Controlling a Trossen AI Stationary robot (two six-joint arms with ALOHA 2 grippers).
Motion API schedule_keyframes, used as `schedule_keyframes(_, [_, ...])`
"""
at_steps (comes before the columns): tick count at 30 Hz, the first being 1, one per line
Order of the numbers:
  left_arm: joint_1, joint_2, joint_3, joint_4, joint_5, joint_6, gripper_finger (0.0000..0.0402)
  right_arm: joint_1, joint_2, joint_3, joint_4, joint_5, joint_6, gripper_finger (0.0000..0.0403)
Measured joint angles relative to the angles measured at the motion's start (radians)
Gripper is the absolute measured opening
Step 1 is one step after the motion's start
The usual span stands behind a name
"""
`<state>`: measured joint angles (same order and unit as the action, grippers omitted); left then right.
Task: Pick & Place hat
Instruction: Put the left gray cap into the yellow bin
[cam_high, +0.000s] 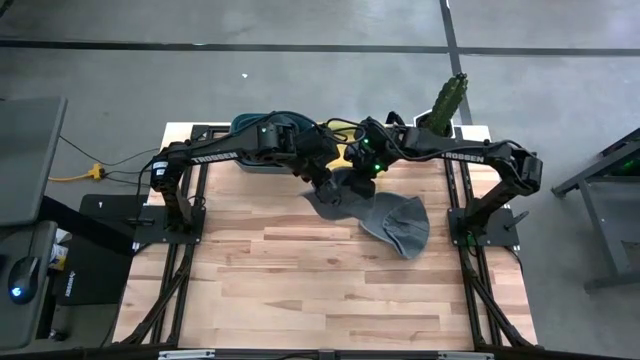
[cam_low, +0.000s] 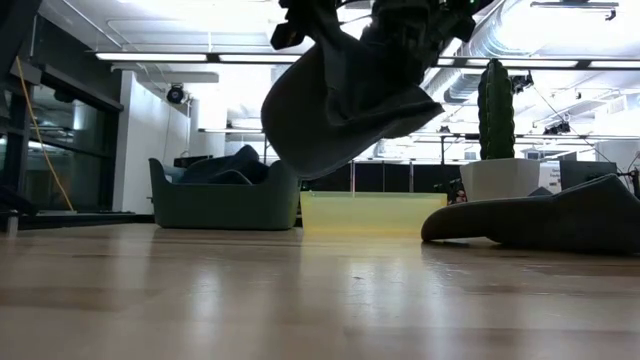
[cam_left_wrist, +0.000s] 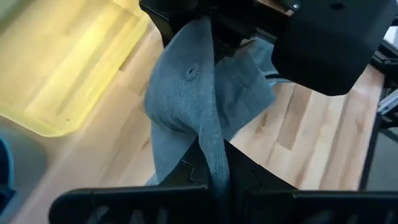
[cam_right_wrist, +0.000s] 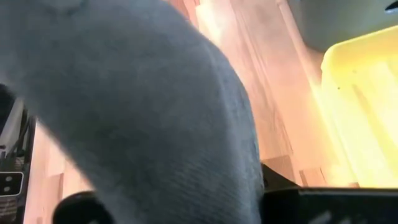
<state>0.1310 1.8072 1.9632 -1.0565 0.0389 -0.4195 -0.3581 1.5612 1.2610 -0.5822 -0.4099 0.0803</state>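
**Hat (cam_high: 345, 192) hanging between two sets of fingers**

High view: left fingers (cam_high: 325, 187) and right fingers (cam_high: 366, 176) are both clamping the hat. Low view: hat (cam_low: 340, 100) is dangling below them, above the worktop (cam_low: 300, 300). Left wrist view: cloth is stretching between both.

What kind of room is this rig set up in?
Most likely a lab or open workshop, not a home: bare concrete floor around the wooden table, strip lights and exposed ducting overhead, and glass partitions in the low view. A potted cactus stands at the table's far edge.

Yellow tray (cam_low: 366, 212), teal bin (cam_low: 215, 203), cactus (cam_low: 496, 110)
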Motion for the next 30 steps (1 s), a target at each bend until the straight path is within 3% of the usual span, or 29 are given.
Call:
schedule_keyframes(5, [0.000,0.000,0.000,0.002,-0.048,0.065,0.0042,-0.003,0.000,0.000,-0.007,0.006,0.000,0.0002])
schedule_keyframes(12, [0.000,0.000,0.001,-0.007,-0.075,0.128,0.0157,-0.005,0.000,0.000,-0.026,0.028,0.010,0.0001])
schedule_keyframes(15, [0.000,-0.007,0.044,-0.094,-0.194,0.121,0.0193,-0.017,0.000,0.000,-0.051,0.026,0.010,0.0001])
schedule_keyframes(18, [0.000,-0.025,0.116,-0.166,-0.372,0.128,0.0203,-0.030,-0.014,0.000,-0.056,0.026,0.026,0.0001])
schedule_keyframes(23, [0.010,-0.065,0.175,-0.250,-0.538,0.135,0.0197,-0.060,-0.080,0.000,-0.040,0.023,0.078,0.0001])
schedule_keyframes(30, [0.060,-0.161,0.094,-0.228,-0.561,0.187,0.0182,-0.121,-0.187,0.000,0.054,-0.015,0.190,0.0000])
